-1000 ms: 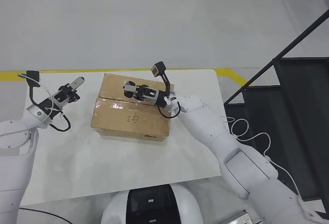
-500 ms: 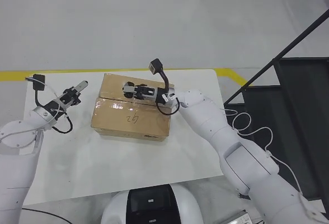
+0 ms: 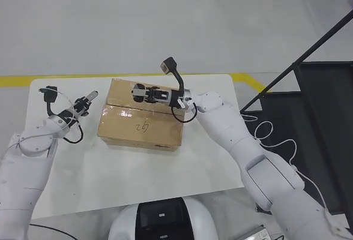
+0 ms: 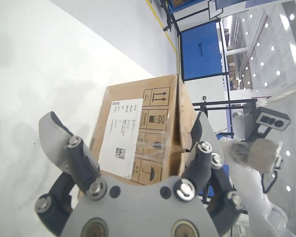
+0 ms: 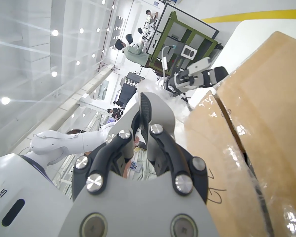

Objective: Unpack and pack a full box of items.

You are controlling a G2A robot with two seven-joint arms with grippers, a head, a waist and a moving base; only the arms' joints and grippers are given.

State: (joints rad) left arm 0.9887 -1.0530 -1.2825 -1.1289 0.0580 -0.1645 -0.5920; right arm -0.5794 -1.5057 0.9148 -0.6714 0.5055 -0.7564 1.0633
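- Top view: the taped cardboard box sits mid-table, flaps closed. The left gripper, at its 10 o'clock, has edged nearer. The right gripper over the 12 o'clock flap has barely shifted.
- Left wrist view: fingers spread, facing the labelled end; bracing there would steady the box.
- Right wrist view: fingers pressed together beside the taped seam; a shallow drag along it should split the tape.

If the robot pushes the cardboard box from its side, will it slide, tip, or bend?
Probably slide: the cardboard box sits low and wide, flat on the table, so tipping seems unlikely. Its walls look stiff, but the taped top flaps may give under pressure.
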